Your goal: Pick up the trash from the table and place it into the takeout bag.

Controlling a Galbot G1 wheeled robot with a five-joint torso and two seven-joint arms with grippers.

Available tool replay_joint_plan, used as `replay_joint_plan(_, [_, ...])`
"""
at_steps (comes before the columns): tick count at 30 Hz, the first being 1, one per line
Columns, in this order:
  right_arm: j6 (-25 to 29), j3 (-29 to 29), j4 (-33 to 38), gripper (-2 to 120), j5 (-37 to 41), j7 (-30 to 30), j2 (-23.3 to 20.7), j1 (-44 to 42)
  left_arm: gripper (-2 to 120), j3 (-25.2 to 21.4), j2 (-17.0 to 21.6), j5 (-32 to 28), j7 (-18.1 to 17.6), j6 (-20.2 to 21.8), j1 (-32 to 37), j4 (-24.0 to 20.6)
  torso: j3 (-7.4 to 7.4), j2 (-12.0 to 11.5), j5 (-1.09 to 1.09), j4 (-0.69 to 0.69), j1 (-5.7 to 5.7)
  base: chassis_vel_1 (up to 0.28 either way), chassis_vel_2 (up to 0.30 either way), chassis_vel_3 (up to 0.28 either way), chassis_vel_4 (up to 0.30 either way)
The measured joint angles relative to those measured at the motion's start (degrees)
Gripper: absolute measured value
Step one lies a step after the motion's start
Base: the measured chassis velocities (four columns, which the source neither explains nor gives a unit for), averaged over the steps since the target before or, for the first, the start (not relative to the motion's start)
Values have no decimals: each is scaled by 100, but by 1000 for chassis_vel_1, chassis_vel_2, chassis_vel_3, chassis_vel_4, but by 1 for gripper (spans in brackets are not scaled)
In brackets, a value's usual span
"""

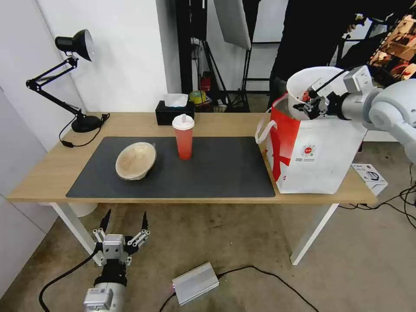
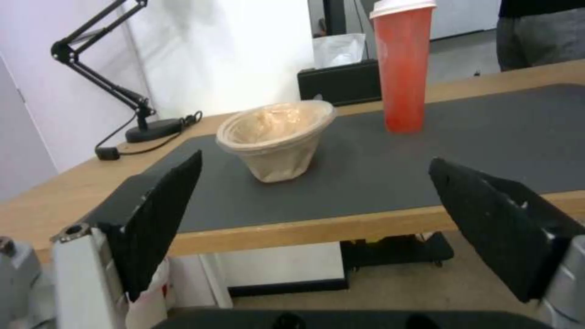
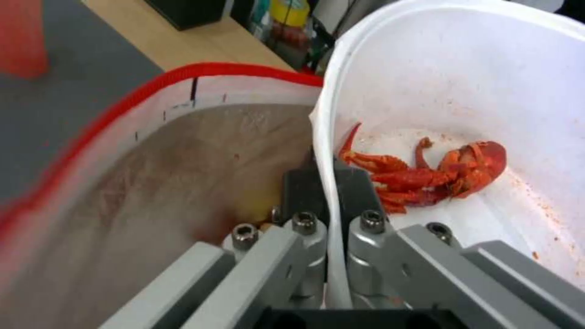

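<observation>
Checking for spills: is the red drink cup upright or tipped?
Upright: the red drink cup stands on the dark mat, white lid on top, beside the tilted tan bowl.

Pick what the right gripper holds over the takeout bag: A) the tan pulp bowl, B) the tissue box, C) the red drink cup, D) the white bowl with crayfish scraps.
D: the right gripper pinches the rim of the white bowl above the takeout bag.

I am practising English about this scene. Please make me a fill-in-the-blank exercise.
1. The right hand pinches the rim of the white ____ above the bag.
2. The red cup stands on the grey ____.
3. The left hand hangs open below the table's ____ edge.

Missing words: bowl; mat; front
</observation>
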Motion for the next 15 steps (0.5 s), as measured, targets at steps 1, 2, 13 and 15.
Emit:
replay_joint_plan(1, [0,14,29,0,24,0,-23,3,100,7,-2,0,0,0,2,-5,0,0,0,0,0,0,0,0,0])
replay_joint_plan(2, [0,20,54,0,40,0,-43,4,100,10,-3,1,1,0,3,-11,0,0,0,0,0,0,0,0,0])
replay_joint_plan(13, [-1,108,257,0,152,3,-173,-22,100,21,-6,9,4,-2,35,-71,0,0,0,0,0,0,0,0,0])
replay_joint_plan(15, [0,114,276,0,163,5,-183,-22,100,28,-11,11,5,-2,38,-74,0,0,0,0,0,0,0,0,0])
